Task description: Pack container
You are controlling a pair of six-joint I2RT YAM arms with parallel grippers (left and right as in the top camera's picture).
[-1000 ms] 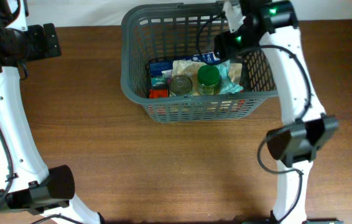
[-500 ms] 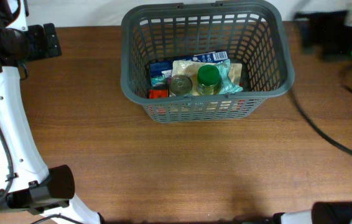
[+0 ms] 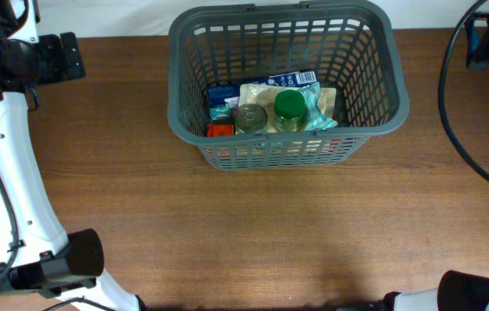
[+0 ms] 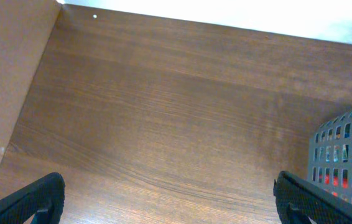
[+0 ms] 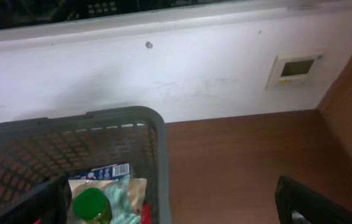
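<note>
Left end effector (image 4: 166, 190): your fingers stand wide apart, holding nothing, above the brown wooden counter (image 3: 227, 233).
Container: the large dark grey slotted plastic basket (image 3: 279, 151) sits upright at the counter's far middle.
Inside it: green-lidded jar (image 3: 289, 105) beside a silver tin can (image 3: 250, 117).
Right end effector (image 5: 170, 199): your fingers are spread wide, holding nothing, right of the basket.

Contents, counted: one basket (image 3: 188, 78); inside it, one green-lidded jar (image 3: 289, 106), one tin can (image 3: 250, 117), one blue-and-white carton (image 3: 292, 79), one blue box (image 3: 221, 93), one red pack (image 3: 219, 130), two pale pouches (image 3: 257, 92).
</note>
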